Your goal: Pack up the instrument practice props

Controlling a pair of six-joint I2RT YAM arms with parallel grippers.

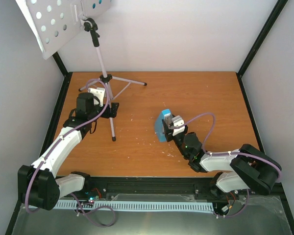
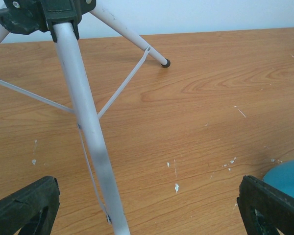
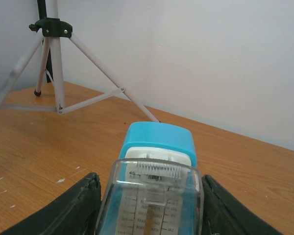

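Observation:
The music stand has a white perforated desk (image 1: 49,24) at the top left and a thin grey tripod (image 1: 107,85) on the table. The desk's other half, with blue in its holes, shows at the top edge. My left gripper (image 1: 110,111) is open wide, raised at the tripod; one grey leg (image 2: 90,142) stands between the fingers (image 2: 27,205), nearer the left one, untouched. My right gripper (image 1: 172,129) is half open around the light-blue metronome (image 1: 162,125) at mid-table. Its clear cover (image 3: 152,200) sits tight between my right gripper's (image 3: 152,208) black fingers (image 3: 71,208).
The wooden table (image 1: 201,98) is walled by white panels at the back and sides, with black frame posts (image 1: 262,36) at the corners. The tripod's far feet (image 1: 145,84) spread across the back left. The metronome's blue edge (image 2: 289,178) shows beside the left gripper's right finger.

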